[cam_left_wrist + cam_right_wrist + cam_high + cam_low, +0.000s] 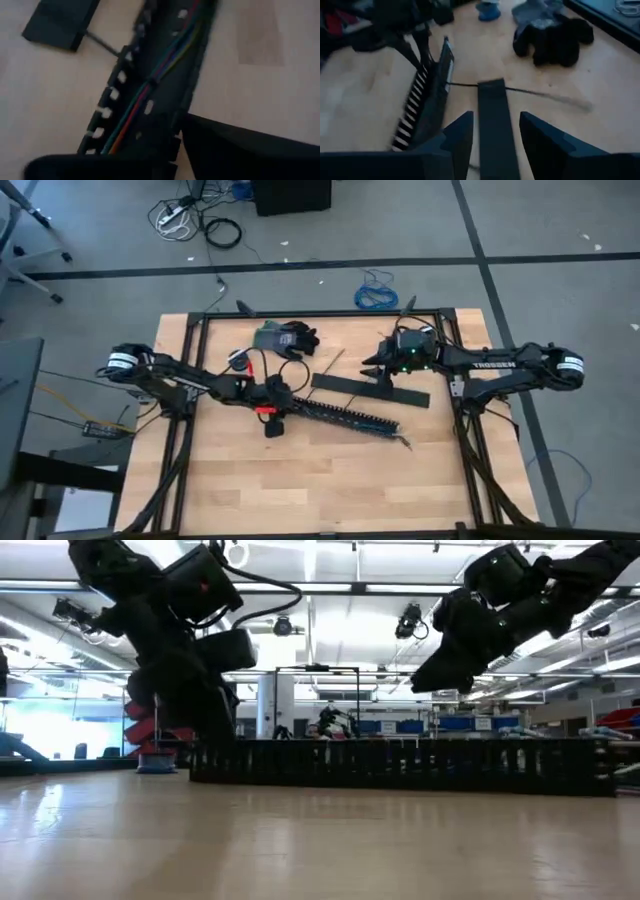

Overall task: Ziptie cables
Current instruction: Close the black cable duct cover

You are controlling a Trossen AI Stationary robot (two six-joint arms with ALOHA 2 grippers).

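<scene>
While the left claw [272,408], its spread unclear, sits at the cables [160,75], the right claw [495,132], spread, straddles a black strip [495,125], likely awaiting bundling.

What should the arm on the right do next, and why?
Probably lower and close. The right gripper hovers open, fingers either side of the flat black strip, not gripping it. The left gripper is at the slotted strip holding the cables.
</scene>
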